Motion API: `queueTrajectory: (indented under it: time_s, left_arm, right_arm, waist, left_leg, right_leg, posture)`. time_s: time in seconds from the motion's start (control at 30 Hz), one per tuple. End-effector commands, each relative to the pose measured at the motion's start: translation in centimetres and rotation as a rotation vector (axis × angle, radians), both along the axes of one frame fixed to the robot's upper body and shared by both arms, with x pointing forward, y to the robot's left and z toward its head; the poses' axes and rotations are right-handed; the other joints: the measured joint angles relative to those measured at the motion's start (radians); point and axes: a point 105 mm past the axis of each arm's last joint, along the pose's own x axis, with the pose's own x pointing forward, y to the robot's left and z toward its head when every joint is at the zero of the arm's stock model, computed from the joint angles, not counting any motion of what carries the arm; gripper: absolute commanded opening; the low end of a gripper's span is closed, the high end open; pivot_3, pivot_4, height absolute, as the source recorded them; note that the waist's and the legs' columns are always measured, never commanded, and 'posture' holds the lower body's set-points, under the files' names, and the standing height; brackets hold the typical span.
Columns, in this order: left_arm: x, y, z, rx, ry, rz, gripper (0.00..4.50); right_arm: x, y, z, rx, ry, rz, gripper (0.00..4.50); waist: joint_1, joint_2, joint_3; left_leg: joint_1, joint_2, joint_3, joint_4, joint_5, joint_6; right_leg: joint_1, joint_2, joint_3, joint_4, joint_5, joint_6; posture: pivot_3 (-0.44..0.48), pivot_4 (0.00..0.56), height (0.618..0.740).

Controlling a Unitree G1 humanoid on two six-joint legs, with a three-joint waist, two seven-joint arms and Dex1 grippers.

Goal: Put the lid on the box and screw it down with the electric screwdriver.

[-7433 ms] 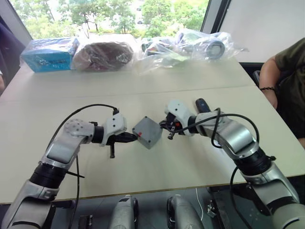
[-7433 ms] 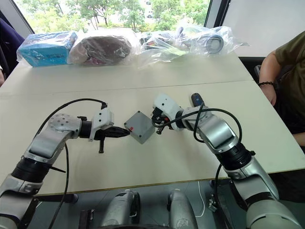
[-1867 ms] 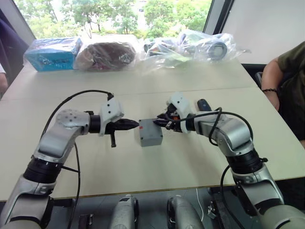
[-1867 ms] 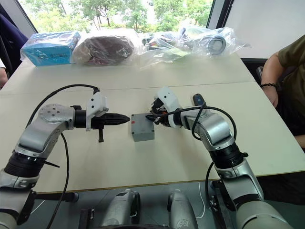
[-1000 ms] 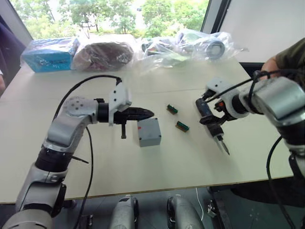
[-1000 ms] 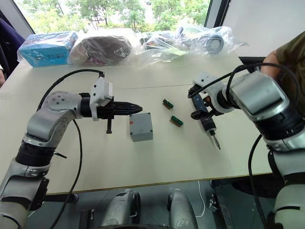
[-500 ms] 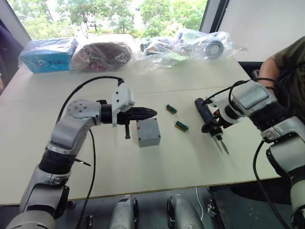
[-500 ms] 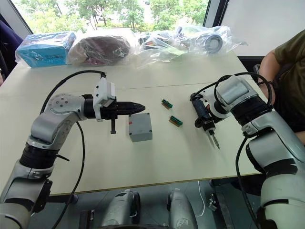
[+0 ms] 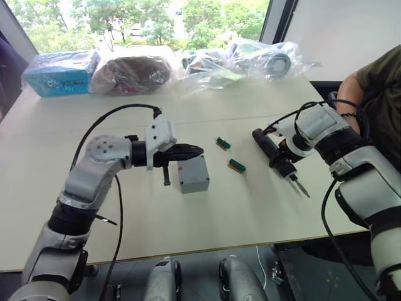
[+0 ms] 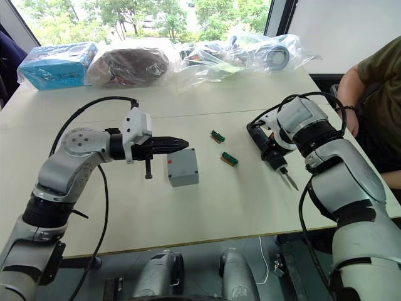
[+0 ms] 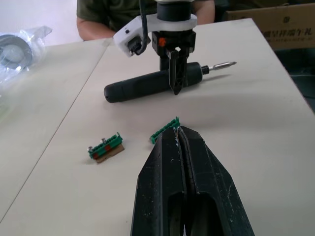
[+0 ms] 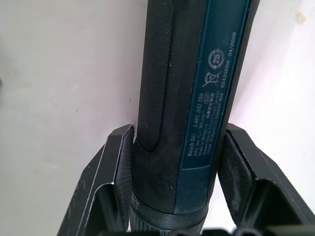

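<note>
While I look down over both arms, the box (image 9: 193,174) sits on the table (image 9: 207,219) about centre, with the lid (image 10: 182,164) already on top of it, small red mark up. My L arm is bent at the elbow, forearm running level to the right, and the left gripper (image 9: 195,150) hangs just over the far-left edge of the lid. Its two black fingers (image 11: 189,167) are pressed together w/ nothing between them; the left wrist view shows them as one closed wedge.

My R arm comes in from the right side, elbow out, wrist turned down toward the table. The right gripper (image 10: 274,154) is clamped around the electric screwdriver (image 10: 265,149), one finger (image 12: 110,182) each side of the dark barrel near the bit end, as the right wrist view shows. The screwdriver lies nearly flat, handle pointing far-left, thin metal bit (image 9: 302,187) pointing near-right; can't tell if it's touching the table or just off it. It's well right of the box.

Between box and screwdriver lie two small green-red parts (image 9: 236,165), apart from each other, one farther (image 9: 220,143) than the other.

Far edge of the table: blue package (image 9: 56,70) at left, several clear plastic bags (image 9: 244,59) alongside. A person's arm (image 9: 369,75) shows at the right edge.
</note>
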Motion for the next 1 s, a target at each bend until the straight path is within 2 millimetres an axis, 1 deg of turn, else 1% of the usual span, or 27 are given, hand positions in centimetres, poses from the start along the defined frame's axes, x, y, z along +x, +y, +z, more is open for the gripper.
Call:
queueTrajectory:
  time_s: [0.03,0.07,0.13,0.17,0.2,0.23,0.27,0.33,0.4,0.47,0.57,0.63,0.7,0.77,0.83,0.9,1.0]
  left_arm:
    - [0.2,0.8,0.6,0.011,-0.038,0.022,0.0]
    - [0.3,0.9,0.5,0.013,-0.035,0.025,0.0]
    - [0.6,1.1,-0.1,0.046,-0.041,0.038,0.0]
    - [0.8,1.1,-0.4,0.057,-0.043,0.042,0.0]
    - [0.9,1.2,-0.5,0.063,-0.044,0.044,0.0]
    - [1.0,1.1,-0.6,0.06,-0.037,0.044,0.0]
    - [1.1,1.1,-0.7,0.059,-0.033,0.043,0.0]
    - [1.3,1.2,-1.0,0.066,-0.029,0.047,0.0]
    - [1.5,1.3,-1.4,0.079,-0.021,0.053,0.0]
    - [1.8,1.3,-1.8,0.098,-0.022,0.058,0.0]
    - [2.0,0.9,-2.3,0.09,0.0,0.061,0.0]
    - [2.0,0.9,-2.9,0.097,0.016,0.061,0.0]
    - [2.0,0.9,-3.4,0.105,0.031,0.063,0.0]
    - [2.0,0.8,-3.7,0.11,0.035,0.063,0.0]
    - [2.1,0.6,-3.8,0.103,0.038,0.067,0.0]
    - [2.2,0.3,-4.1,0.088,0.061,0.071,0.0]
    - [2.2,0.1,-4.9,0.092,0.089,0.073,0.0]
  right_arm:
    - [1.8,2.3,6.6,0.014,-0.254,0.134,1.85]
    - [2.0,2.6,7.6,-0.003,-0.314,0.177,1.85]
    - [1.7,4.5,9.7,0.045,-0.418,0.273,1.85]
    - [1.6,5.8,10.8,0.081,-0.492,0.334,1.85]
    - [1.4,6.6,11.5,0.104,-0.548,0.374,1.85]
    - [0.9,8.3,12.7,0.199,-0.625,0.418,1.85]
    - [0.4,9.4,13.6,0.268,-0.675,0.441,1.85]
    - [-1.0,11.3,14.7,0.393,-0.747,0.523,1.85]
    - [-2.4,13.1,15.9,0.496,-0.873,0.61,1.85]
    - [-3.3,14.6,17.0,0.641,-1.004,0.597,1.85]
    - [-4.3,16.3,16.4,0.74,-1.124,0.613,1.85]
    - [-4.7,16.9,16.1,0.794,-1.2,0.587,1.85]
    - [-5.2,17.5,15.6,0.794,-1.283,0.613,1.85]
    - [-5.1,17.8,13.9,0.794,-1.253,0.607,1.85]
    - [-5.2,18.1,12.8,0.811,-1.224,0.608,1.85]
    - [-5.4,18.3,12.2,0.814,-1.237,0.61,1.85]
    - [-5.7,18.4,11.9,0.829,-1.247,0.595,1.85]
  waist:
    - [0.003,0.001,0.001]
    - [0.004,0.001,0.001]
    - [0.005,0.001,0.001]
    - [0.005,0.001,0.001]
    - [0.005,0.001,0.001]
    - [0.006,0.001,0.001]
    - [0.006,0.001,0.0]
    - [0.006,0.0,0.0]
    - [0.009,0.0,0.0]
    - [0.012,0.0,0.0]
    - [0.013,-0.001,0.0]
    - [0.012,-0.001,0.0]
    - [0.011,-0.001,0.0]
    - [0.01,0.0,0.0]
    - [0.008,0.0,0.0]
    - [0.007,0.0,0.0]
    - [0.005,0.0,0.0]
  left_leg:
    - [0.0,0.0,0.0,0.0,0.0,0.0]
    - [-0.001,0.0,0.0,-0.001,0.0,0.0]
    - [-0.003,0.0,0.0,-0.001,0.0,0.0]
    - [-0.003,0.0,0.0,-0.001,0.0,0.0]
    - [-0.003,0.0,0.001,-0.002,0.0,0.0]
    - [-0.003,0.0,0.001,-0.002,0.0,0.0]
    - [-0.003,0.0,0.002,-0.002,0.0,0.0]
    - [-0.003,0.0,0.002,-0.001,0.0,0.0]
    - [-0.003,0.0,0.002,-0.001,0.0,0.0]
    - [-0.003,0.0,0.0,-0.001,0.0,0.0]
    - [-0.003,0.0,0.001,0.0,0.001,-0.001]
    - [-0.003,-0.001,0.0,0.0,0.001,-0.001]
    - [-0.003,-0.001,0.0,0.0,0.001,-0.002]
    - [-0.003,-0.001,0.0,0.0,0.001,-0.002]
    - [-0.002,-0.001,0.0,0.0,0.001,-0.002]
    - [-0.002,-0.001,0.0,0.0,0.001,-0.002]
    - [-0.002,0.0,0.0,0.0,0.001,-0.002]
  right_leg:
    - [0.0,0.0,0.0,0.0,0.0,0.0]
    - [-0.002,0.0,0.0,0.0,0.0,0.0]
    - [-0.004,0.0,0.001,0.0,0.0,0.0]
    - [-0.005,0.0,0.002,0.0,0.0,0.0]
    - [-0.005,0.0,0.002,0.0,0.0,0.0]
    - [-0.005,0.0,0.002,0.0,0.0,0.0]
    - [-0.005,0.0,0.002,0.0,0.0,0.0]
    - [-0.004,0.0,0.001,0.0,0.0,0.0]
    - [-0.003,0.0,0.001,0.0,0.0,0.0]
    - [-0.002,0.0,0.0,0.0,0.0,0.0]
    - [-0.002,-0.001,0.0,0.0,0.0,0.0]
    - [-0.001,-0.001,0.0,0.0,0.0,0.0]
    - [-0.001,-0.001,0.0,0.0,0.0,0.001]
    - [-0.001,-0.001,0.0,0.0,0.0,0.001]
    - [-0.001,-0.001,0.0,0.0,0.0,0.001]
    - [-0.001,-0.001,0.0,0.0,0.0,0.001]
    - [-0.001,0.0,0.0,0.0,0.0,0.001]
  posture:
    - [0.0,0.15,0.74]
    - [0.0,0.15,0.74]
    - [0.0,0.15,0.74]
    - [0.0,0.15,0.74]
    - [0.0,0.15,0.74]
    - [0.0,0.15,0.74]
    - [0.0,0.15,0.74]
    - [0.0,0.15,0.74]
    - [0.0,0.15,0.74]
    - [0.0,0.15,0.74]
    - [0.0,0.15,0.74]
    - [0.0,0.15,0.74]
    - [0.0,0.15,0.74]
    - [0.0,0.15,0.74]
    - [0.0,0.15,0.74]
    - [0.0,0.15,0.74]
    - [0.0,0.15,0.74]
